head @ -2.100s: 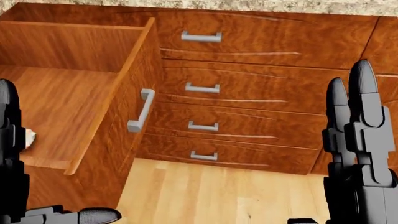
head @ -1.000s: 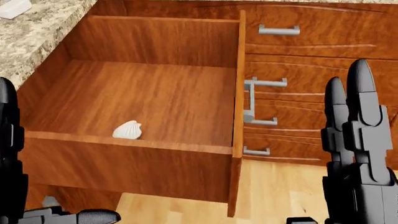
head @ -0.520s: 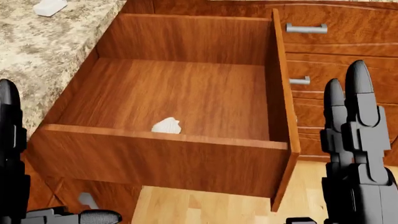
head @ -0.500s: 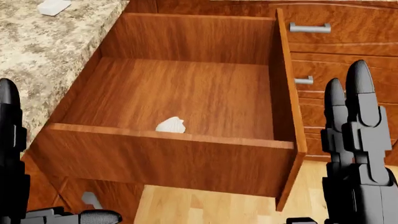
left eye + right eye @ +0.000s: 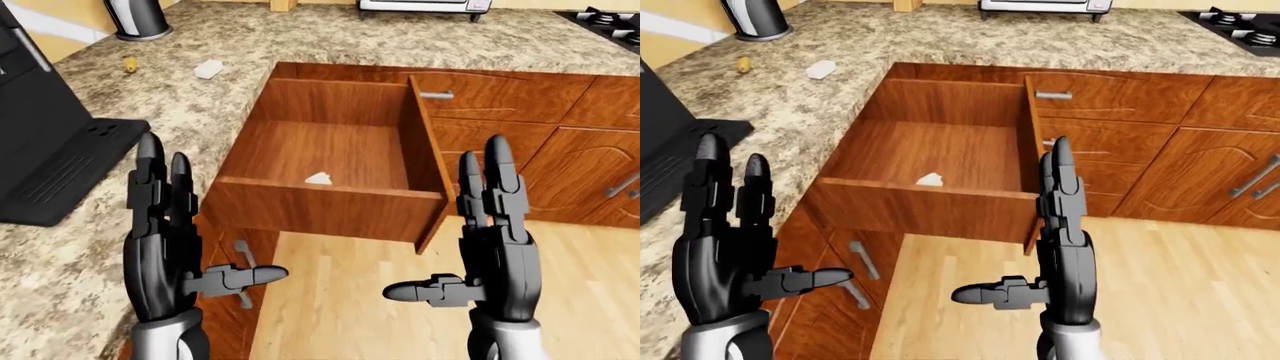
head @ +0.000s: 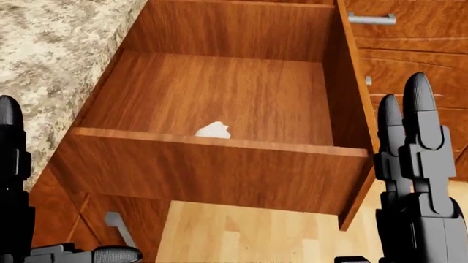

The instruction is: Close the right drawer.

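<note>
Speckled granite countertop (image 5: 250,34) carries a small white scrap (image 5: 208,69), a tiny yellow piece (image 5: 130,64) and a black appliance (image 5: 45,142); pale wooden floor (image 5: 340,300) below.

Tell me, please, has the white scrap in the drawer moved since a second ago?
No. The scrap still lies against the drawer wall lowest in the head view, about midway along; only the camera shifted.

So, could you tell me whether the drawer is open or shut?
Open: the drawer stands pulled far out, its floor and a small white object inside exposed.
</note>
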Controlling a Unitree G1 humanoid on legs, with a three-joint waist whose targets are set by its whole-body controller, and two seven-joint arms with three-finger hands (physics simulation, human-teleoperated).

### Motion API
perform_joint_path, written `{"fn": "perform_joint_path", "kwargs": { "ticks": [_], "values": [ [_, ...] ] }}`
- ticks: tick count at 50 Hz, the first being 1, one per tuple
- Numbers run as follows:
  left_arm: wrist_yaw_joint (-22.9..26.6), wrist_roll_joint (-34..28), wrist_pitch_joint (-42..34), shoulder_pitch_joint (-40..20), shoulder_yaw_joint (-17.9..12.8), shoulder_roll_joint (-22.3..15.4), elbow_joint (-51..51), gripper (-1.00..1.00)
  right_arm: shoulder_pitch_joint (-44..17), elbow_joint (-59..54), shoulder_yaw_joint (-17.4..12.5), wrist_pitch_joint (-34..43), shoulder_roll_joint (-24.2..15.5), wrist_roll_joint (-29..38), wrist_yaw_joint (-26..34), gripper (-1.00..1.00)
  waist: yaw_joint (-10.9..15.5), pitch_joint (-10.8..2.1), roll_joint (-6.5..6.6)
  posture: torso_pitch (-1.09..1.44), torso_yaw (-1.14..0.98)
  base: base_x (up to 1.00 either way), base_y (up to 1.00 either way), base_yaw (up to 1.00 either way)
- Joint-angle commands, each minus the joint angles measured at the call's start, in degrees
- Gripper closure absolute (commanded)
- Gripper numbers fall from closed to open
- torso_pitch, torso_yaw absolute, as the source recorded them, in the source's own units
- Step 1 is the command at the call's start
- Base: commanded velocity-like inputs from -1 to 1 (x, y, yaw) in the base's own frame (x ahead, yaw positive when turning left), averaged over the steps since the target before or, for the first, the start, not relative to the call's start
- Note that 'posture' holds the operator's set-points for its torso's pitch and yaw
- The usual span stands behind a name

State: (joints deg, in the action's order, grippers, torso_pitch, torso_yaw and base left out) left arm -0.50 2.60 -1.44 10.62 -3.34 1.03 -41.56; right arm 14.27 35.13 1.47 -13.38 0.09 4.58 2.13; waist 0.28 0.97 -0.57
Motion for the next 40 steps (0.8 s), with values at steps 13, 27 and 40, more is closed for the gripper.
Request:
{"fn": "perform_joint_path", "kwargs": {
  "ticks": [13, 27, 40],
  "values": [
    [-0.03, -0.08, 1.69, -0.47, 0.09, -0.11, -1.86, -1.0, -0.55, 2.22, -0.11, -1.64, -0.01, -0.13, -0.12, -1.0, -0.16, -1.2, 0.23, 0.0, 0.0, 0.0, 0.0, 0.0],
    [0.04, 0.06, 1.59, -0.52, -0.06, -0.1, -1.99, -1.0, -0.43, 2.4, -0.15, -1.61, 0.0, -0.22, -0.12, -1.0, 0.07, 1.29, 1.43, 0.0, 0.0, 0.08, 0.0, 0.0],
    [-0.05, 0.06, 1.55, -0.63, -0.04, -0.12, -1.97, -1.0, -0.61, 2.41, -0.11, -1.27, 0.0, -0.08, -0.26, -1.0, -0.32, 1.22, -1.09, 0.0, 0.0, 0.1, 0.0, 0.0]
  ]
}}
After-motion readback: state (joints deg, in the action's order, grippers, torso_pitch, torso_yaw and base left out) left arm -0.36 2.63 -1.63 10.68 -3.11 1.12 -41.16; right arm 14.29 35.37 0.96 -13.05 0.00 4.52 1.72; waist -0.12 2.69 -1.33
